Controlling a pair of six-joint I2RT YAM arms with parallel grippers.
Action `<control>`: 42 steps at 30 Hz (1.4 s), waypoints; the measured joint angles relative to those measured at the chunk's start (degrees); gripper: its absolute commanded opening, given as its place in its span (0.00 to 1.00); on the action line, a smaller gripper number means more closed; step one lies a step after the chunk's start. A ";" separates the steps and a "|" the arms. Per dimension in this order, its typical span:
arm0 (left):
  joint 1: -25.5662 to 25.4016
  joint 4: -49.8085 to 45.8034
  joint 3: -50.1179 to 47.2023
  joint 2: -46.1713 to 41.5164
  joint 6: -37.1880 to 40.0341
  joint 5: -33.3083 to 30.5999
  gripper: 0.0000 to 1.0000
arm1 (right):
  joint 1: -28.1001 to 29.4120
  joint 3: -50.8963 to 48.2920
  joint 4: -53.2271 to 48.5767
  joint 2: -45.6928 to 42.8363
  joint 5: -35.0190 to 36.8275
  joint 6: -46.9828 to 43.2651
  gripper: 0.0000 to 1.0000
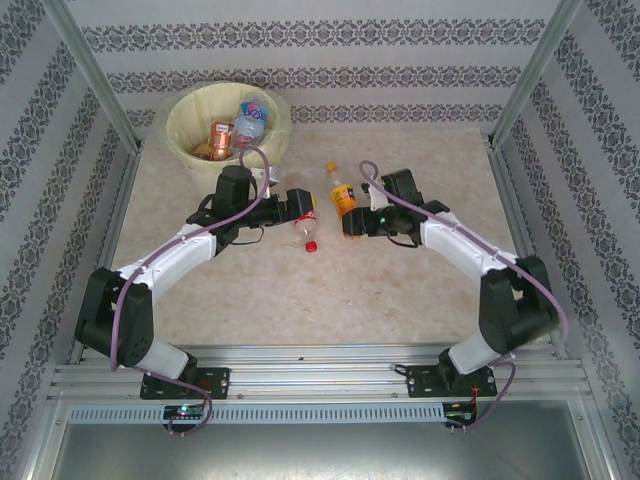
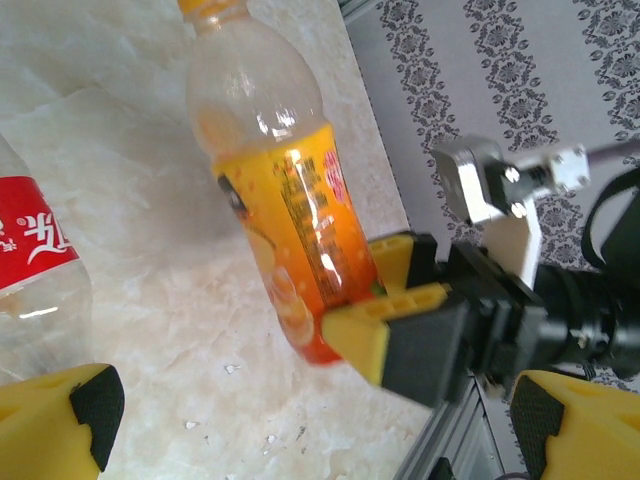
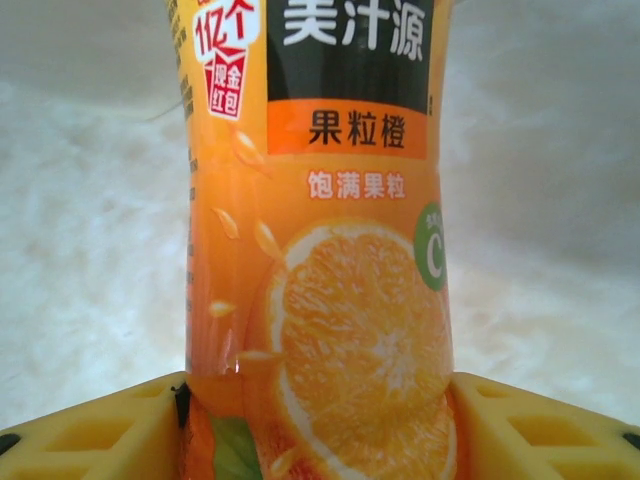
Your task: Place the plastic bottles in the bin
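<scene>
Tabletop (image 1: 400, 290), orange bottle (image 1: 342, 194) within right pincer (image 1: 352, 222)

In the right wrist view the orange bottle (image 3: 320, 300) ran off the top and bottom edges, hiding cap and base, and the right gripper's fingers (image 3: 90, 430) were cropped by the lower edge. In the left wrist view the red-labelled bottle (image 2: 30, 270) was cut by the left edge, and the left gripper's fingers (image 2: 50, 425) by the bottom edge. From above, the bottles (image 1: 245, 122) in the bin (image 1: 176, 122) overlapped too much to count, their labels too small to read.
</scene>
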 measured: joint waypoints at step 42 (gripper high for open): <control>-1.40 4.76 0.00 1.70 -5.22 6.80 0.55 | 12.33 -11.80 11.61 -14.12 -7.85 12.92 0.81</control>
